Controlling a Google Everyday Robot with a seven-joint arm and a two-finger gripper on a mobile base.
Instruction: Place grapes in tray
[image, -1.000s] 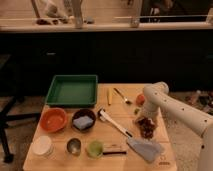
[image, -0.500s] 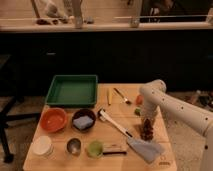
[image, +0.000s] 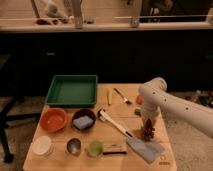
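The grapes (image: 148, 134), a small dark reddish bunch, hang from my gripper above the wooden table at the right, far from the tray. My gripper (image: 148, 129) points straight down onto the bunch from the white arm (image: 170, 106), and its fingers are shut on the grapes a little above the table. The green tray (image: 72, 91) sits at the back left of the table with nothing in it.
An orange bowl (image: 53, 120) and a dark bowl (image: 83, 121) holding something blue stand in front of the tray. A white tub (image: 42, 146), metal cup (image: 74, 146) and green cup (image: 95, 148) line the front edge. A long spatula (image: 122, 130) lies left of the grapes. An orange fruit (image: 139, 100) sits behind the arm.
The gripper has risen with the grapes, and its fingers have closed on the bunch. The grapes are now off the table.
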